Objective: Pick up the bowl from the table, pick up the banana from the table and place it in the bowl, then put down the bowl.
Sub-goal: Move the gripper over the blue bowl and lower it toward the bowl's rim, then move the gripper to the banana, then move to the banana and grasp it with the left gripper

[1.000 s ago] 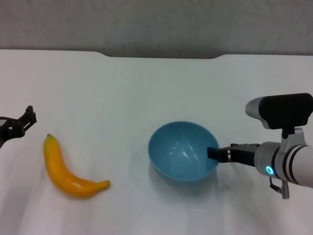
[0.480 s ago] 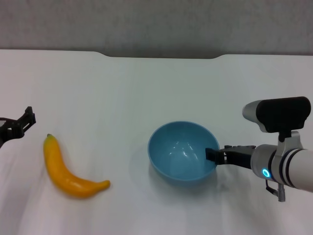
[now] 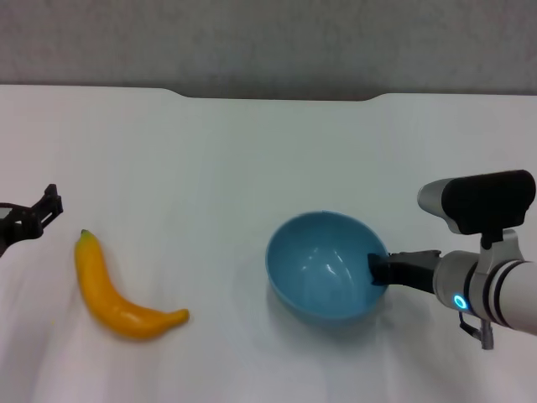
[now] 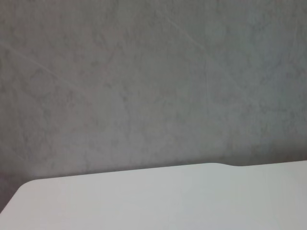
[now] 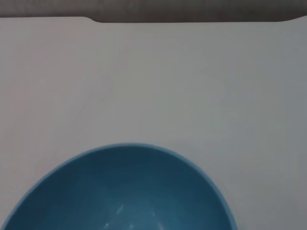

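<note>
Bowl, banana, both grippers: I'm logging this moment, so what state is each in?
bowl: empty, upright, rim between the right gripper's fingers on its right side.
banana: lying on the table, untouched.
right gripper: closing on the bowl's rim.
left gripper: beside the banana, holding nothing.

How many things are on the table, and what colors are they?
Blue: 1, the bowl
Yellow: 1, the banana
Total: 2, on the white table
</note>
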Tool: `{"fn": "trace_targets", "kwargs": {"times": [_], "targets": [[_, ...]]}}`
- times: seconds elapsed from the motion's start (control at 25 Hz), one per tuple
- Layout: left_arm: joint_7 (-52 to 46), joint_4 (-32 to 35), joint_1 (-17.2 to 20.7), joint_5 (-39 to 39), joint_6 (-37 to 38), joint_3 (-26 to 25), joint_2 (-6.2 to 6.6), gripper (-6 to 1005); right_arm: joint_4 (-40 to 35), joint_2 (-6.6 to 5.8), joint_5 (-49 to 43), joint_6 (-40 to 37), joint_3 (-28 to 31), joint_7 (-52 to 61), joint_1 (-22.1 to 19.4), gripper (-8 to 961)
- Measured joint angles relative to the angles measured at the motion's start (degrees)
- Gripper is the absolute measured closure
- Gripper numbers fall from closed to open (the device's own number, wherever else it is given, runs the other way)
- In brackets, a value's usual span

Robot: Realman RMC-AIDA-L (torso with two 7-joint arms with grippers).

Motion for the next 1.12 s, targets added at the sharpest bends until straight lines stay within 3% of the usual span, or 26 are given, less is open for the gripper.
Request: {"fn": "trace_targets", "kwargs": {"times": [0.28,0.36,0.64,0.92,1.12], "targets": [[0.0,0.1,-0.3,0.0,0.0,0.7,0.00,108,0.0,-0.08,0.3,-0.3,0.4,0.0,-0.4,805],[0.0,0.2,-0.3,-0.2,0.0,0.7,0.00,107,-0.4,-0.08,0.3,-0.8,0.4,0.0,-0.6,918],[-0.4,-0.8,0.0,-2.7,-0.5,1.0,0.21,107,-7.5,-0.24,-3.3,-2.8,2.2,-0.9,-5.9,919],[0.1,-4.0,0.7,-6.5,-0.2,2.0,0.53,106,-8.6,-0.27,-4.3,-2.9,2.8,-1.5,-6.6,919],[1.6,-4.1,-0.8,-12.3,2.0,2.5,1.77,106,-8.7,-0.27,-4.4,-2.9,2.8,-1.5,-6.4,919]]}}
